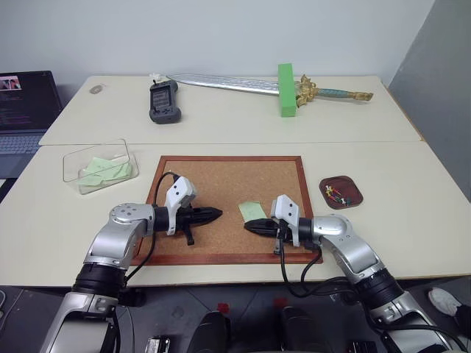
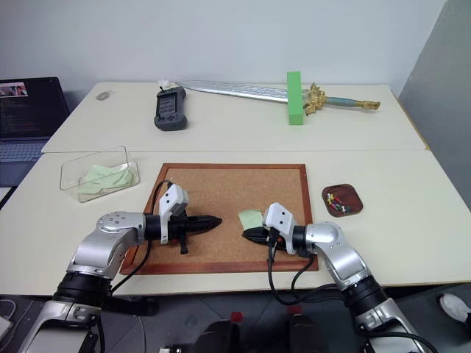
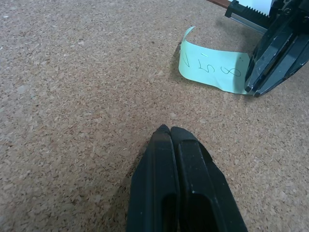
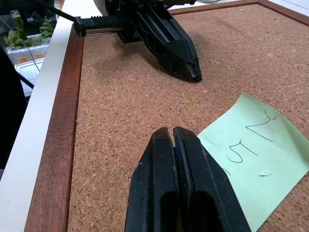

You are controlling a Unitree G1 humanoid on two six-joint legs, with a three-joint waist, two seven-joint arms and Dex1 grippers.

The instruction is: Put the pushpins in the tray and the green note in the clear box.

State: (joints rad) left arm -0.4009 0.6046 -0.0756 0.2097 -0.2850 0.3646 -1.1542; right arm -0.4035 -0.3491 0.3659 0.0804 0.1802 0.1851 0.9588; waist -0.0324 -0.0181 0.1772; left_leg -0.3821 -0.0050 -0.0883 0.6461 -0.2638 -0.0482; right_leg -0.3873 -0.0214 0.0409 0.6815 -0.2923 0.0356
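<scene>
green note [image 1: 252, 211] flat on corkboard [image 1: 221, 176], one corner curled. my right gripper [image 1: 248, 225] clenched at its near edge; blue speck between fingers. left gripper [image 1: 218, 215] clenched, empty, beside. pushpins [image 1: 338, 194] in tray [image 1: 353, 185].

Green note [image 1: 252, 211] flat on corkboard [image 1: 221, 187]
</scene>
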